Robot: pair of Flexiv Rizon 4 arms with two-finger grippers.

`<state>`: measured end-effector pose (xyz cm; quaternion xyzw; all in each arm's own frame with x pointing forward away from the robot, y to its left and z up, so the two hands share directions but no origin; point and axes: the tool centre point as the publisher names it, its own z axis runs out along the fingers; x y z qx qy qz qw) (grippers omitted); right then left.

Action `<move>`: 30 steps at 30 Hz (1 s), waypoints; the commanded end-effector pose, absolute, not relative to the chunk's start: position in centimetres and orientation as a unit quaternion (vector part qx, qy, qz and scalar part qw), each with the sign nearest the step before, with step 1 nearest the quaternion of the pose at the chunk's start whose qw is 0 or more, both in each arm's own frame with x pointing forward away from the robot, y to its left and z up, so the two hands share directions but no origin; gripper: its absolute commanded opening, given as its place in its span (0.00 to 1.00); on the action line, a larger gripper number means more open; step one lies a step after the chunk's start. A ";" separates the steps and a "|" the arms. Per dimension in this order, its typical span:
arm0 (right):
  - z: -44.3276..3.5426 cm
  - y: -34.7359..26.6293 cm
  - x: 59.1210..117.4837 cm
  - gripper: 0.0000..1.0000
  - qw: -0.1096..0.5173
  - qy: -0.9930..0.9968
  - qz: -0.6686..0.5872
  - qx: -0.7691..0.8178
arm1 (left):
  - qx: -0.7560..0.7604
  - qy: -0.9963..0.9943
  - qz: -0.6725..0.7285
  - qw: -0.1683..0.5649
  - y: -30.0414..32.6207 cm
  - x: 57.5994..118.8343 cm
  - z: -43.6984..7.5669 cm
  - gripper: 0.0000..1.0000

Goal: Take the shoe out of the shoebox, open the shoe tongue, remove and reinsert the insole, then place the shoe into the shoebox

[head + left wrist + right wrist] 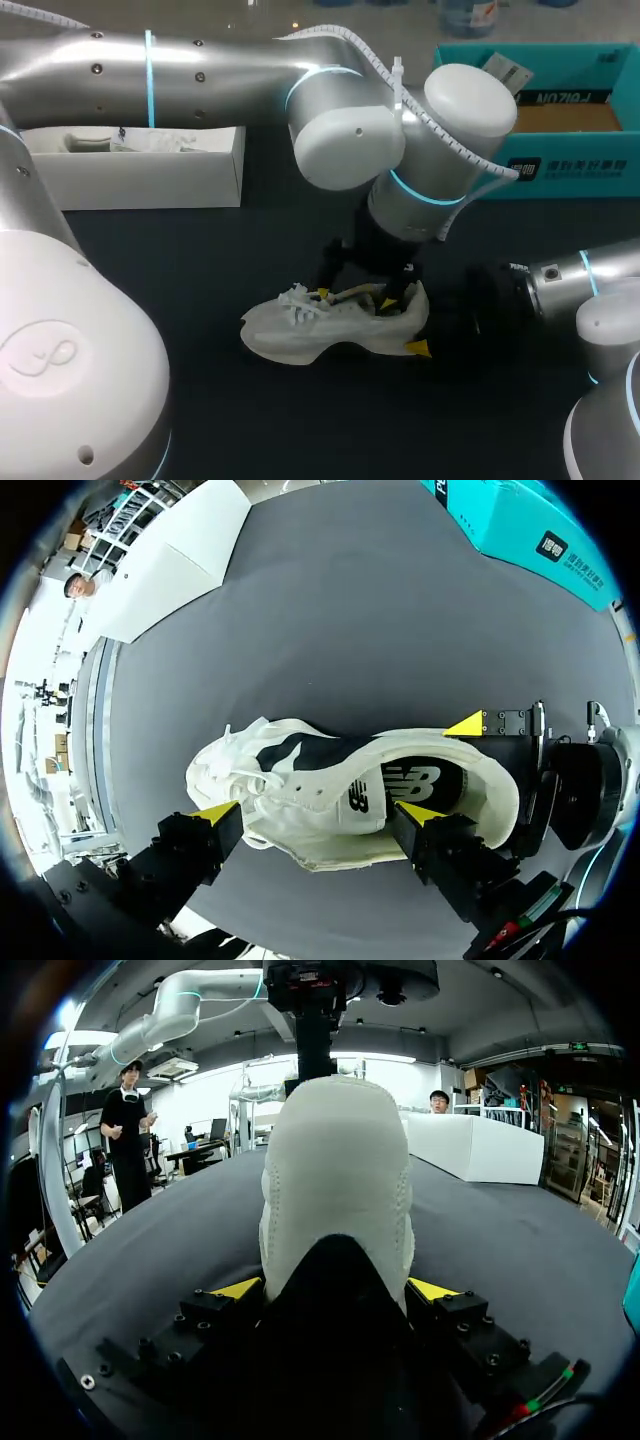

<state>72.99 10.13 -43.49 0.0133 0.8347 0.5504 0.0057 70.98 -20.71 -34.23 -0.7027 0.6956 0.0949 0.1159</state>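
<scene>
Right fingers (238,1288) squeeze the heel of the white shoe (338,1180) from both sides and hold it. Left fingers (213,813) are wide apart above the shoe, one tip by its side and one over its opening. The shoe stands on the dark surface (200,270), apart from the white box (150,175) and the blue-green box (590,185).

Dark table (200,300); teal open box (560,170) at far right edge, brown inside, maybe a tag in corner
</scene>
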 end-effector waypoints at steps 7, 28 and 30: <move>-44.2 10.4 73.0 0.00 0.006 0.836 0.549 0.014 | -0.719 0.666 0.114 0.163 -22.0 70.3 -35.7 1.00; -44.2 10.4 73.0 0.00 0.006 0.836 0.549 0.014 | -0.725 0.655 0.100 0.186 -19.5 70.7 -35.3 0.00; -44.2 10.4 73.0 0.00 0.006 0.836 0.549 0.014 | -0.728 0.652 0.098 0.187 -19.2 70.8 -35.0 0.00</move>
